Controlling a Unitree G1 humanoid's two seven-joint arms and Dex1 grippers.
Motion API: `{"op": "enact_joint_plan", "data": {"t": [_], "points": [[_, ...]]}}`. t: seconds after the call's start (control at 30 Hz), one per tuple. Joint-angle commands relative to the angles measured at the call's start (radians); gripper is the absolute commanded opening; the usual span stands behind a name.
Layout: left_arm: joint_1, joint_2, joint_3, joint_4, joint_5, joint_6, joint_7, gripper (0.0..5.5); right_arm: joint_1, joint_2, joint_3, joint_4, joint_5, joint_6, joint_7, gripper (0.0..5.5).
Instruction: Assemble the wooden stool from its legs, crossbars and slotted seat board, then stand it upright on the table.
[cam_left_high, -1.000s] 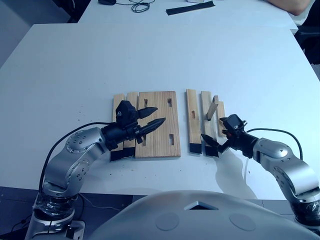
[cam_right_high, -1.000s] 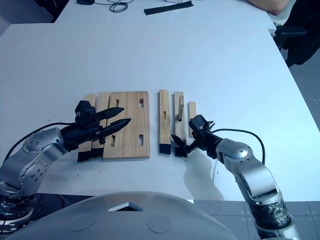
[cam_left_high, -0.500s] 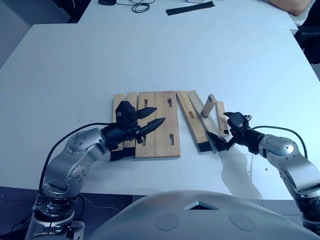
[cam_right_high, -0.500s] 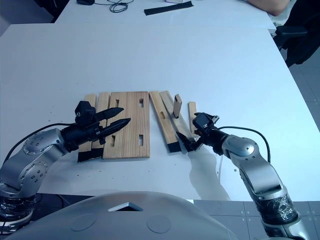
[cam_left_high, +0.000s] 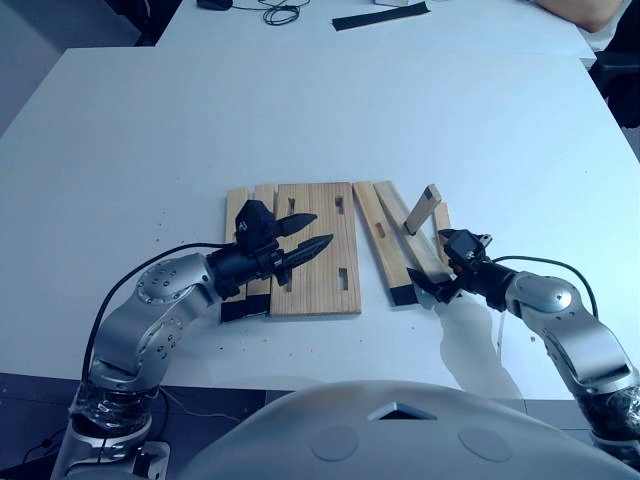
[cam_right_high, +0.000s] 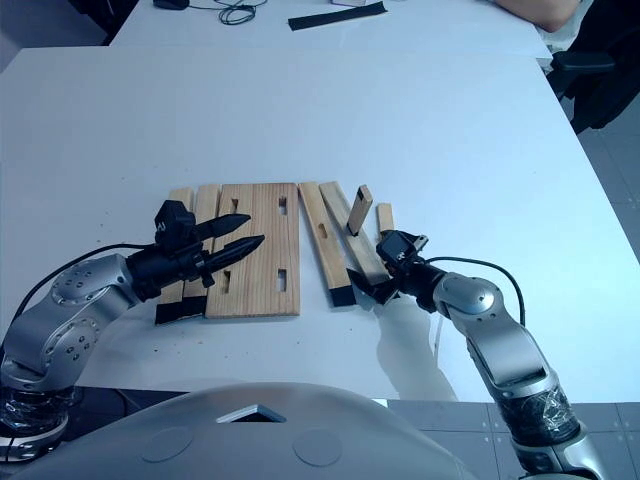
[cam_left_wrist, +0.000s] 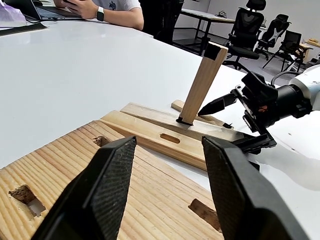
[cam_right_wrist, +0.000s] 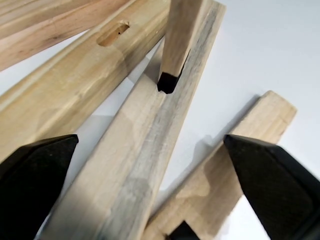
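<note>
White counter (cam_left_high: 150, 150) carries seven wooden pieces, and you have both arms low over them.

- One seat board (cam_left_high: 315, 295), flat at centre. Four slots show; your left arm covers the rest of its left side.
- Two long legs (cam_left_high: 380, 240), just right of the board, lying flat and slanted, near ends swung right. At least one near end is black.
- Two slim strips (cam_left_high: 238, 208), flat against the board's left edge, with black near ends.
- One short crossbar (cam_left_high: 425, 210), standing tilted in the right-hand leg, dark tip up.
- One short flat piece (cam_left_high: 441, 222), just right of the legs.

Your left gripper (cam_left_high: 320, 229) hovers over the board's left half with its fingers spread and nothing between them. Your right gripper (cam_right_wrist: 150, 142) sits at the near end of the right-hand leg, fingers wide apart on either side of it. You can't tell whether they touch the wood.
</note>
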Motion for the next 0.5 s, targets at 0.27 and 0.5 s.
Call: {"op": "enact_joint_plan", "data": {"t": [0.27, 0.5], "points": [[-0.022, 0.001, -0.012, 0.012, 0.024, 0.001, -0.003, 2.43, -0.002, 0.029, 0.004, 0.038, -0.021, -0.033, 0.003, 4.32], [-0.027, -0.001, -0.011, 0.014, 0.028, 0.003, -0.006, 2.43, 0.007, 0.037, 0.010, 0.058, -0.041, -0.044, 0.008, 3.31]]}}
